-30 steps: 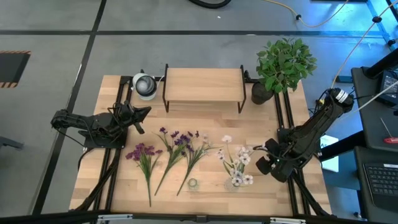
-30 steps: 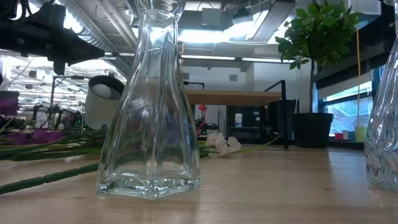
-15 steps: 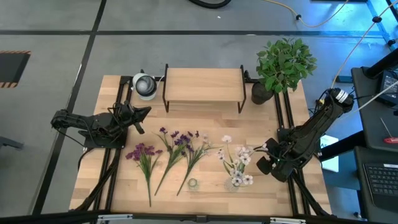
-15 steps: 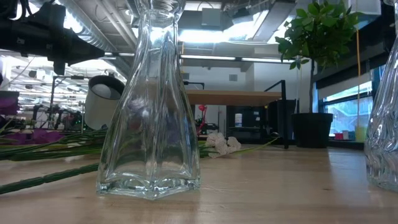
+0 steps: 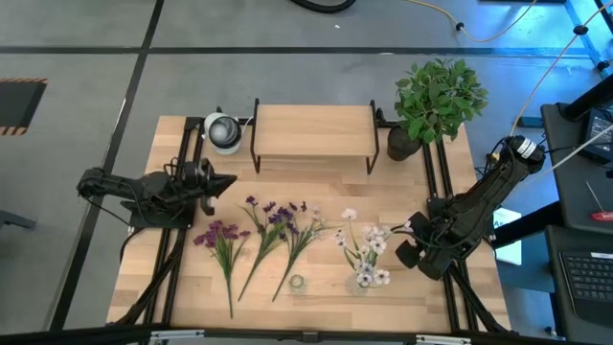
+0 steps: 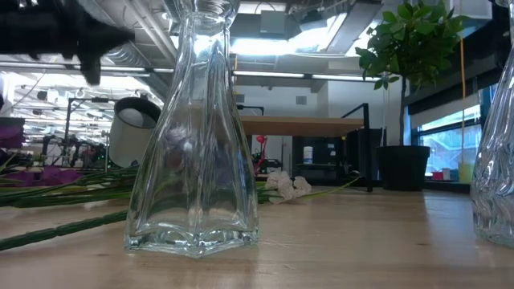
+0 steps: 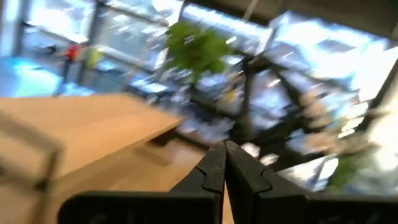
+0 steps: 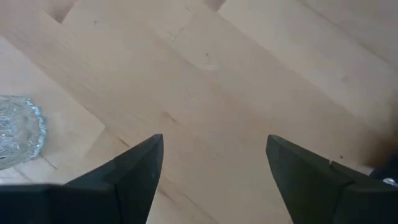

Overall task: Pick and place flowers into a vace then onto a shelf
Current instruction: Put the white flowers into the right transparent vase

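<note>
Three purple flowers (image 5: 271, 222) lie flat on the table's middle, stalks toward the near edge; a white spray stands in a glass vase. Two clear glass vases (image 5: 297, 284) (image 5: 356, 285) stand near the near edge; one fills the low view (image 6: 197, 136). The shelf (image 5: 314, 132) stands at the far edge. My left gripper (image 5: 230, 182) hovers shut left of the flowers, pointing toward the table's right (image 7: 225, 163). My right gripper (image 5: 407, 241) is open right of the white spray (image 8: 214, 149), above bare wood, with a vase's glass (image 8: 18, 130) beside it.
A bushy green potted plant (image 5: 436, 96) stands at the far right corner, and a white round device (image 5: 223, 130) sits left of the shelf. Black frame rails run along both table sides. Bare wood lies between the flowers and the shelf.
My left gripper has turned at the wrist and moved slightly toward the near edge; in the low view it now shows higher. The flowers, vases and right arm have kept still.
</note>
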